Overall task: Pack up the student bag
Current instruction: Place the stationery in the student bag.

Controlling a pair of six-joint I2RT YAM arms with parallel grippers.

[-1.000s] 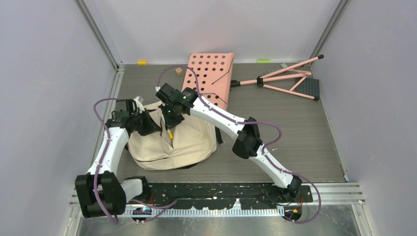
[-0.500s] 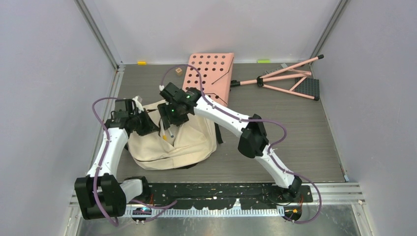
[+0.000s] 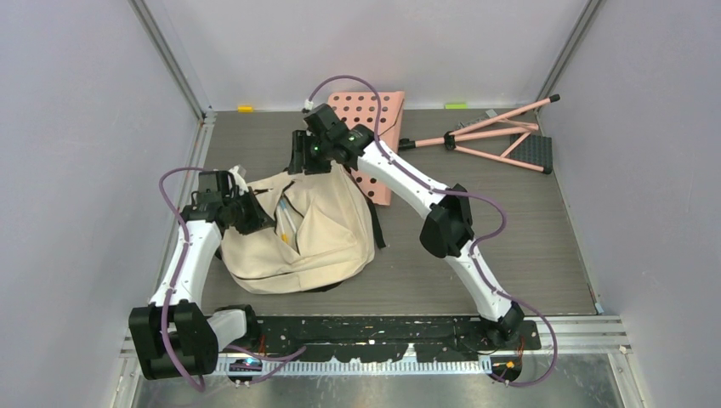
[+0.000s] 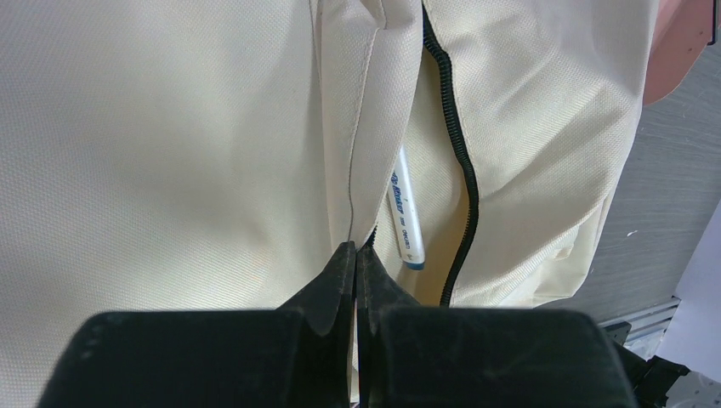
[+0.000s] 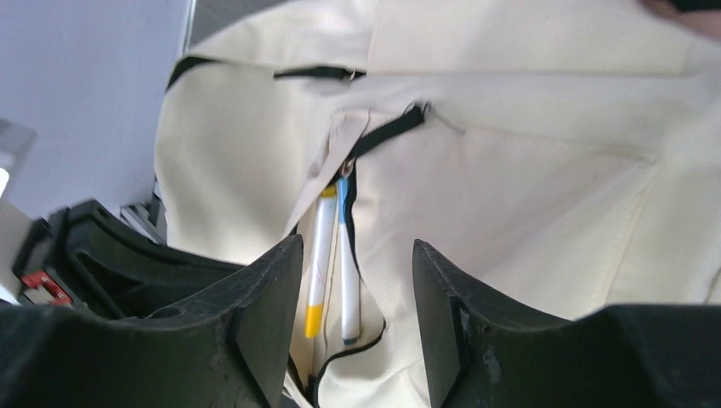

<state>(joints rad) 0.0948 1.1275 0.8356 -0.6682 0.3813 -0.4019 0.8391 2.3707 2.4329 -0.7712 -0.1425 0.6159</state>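
Observation:
The student bag (image 3: 327, 242), a cream backpack with black zipper trim, lies on the table left of centre. My left gripper (image 3: 255, 217) is shut on the fabric edge of its open pocket; in the left wrist view the left gripper (image 4: 357, 251) pinches that flap beside the black zipper (image 4: 463, 170). Two white pens lie in the pocket, one yellow-ended (image 5: 319, 263) and one blue-ended (image 5: 347, 276). My right gripper (image 3: 302, 160) hangs open and holds nothing above the bag's far edge; in its wrist view the right gripper (image 5: 357, 246) frames the pens below.
A pink perforated board (image 3: 378, 106) lies behind the bag, partly under the right arm. A folded pink stand (image 3: 502, 136) lies at the back right. Small yellow (image 3: 246, 109) and green (image 3: 457, 105) markers sit at the back wall. Walls close in on three sides.
My right gripper opened, left the yellow-ended pen in the pocket, and drew back toward the far side of the bag. The left gripper kept its hold on the pocket edge.

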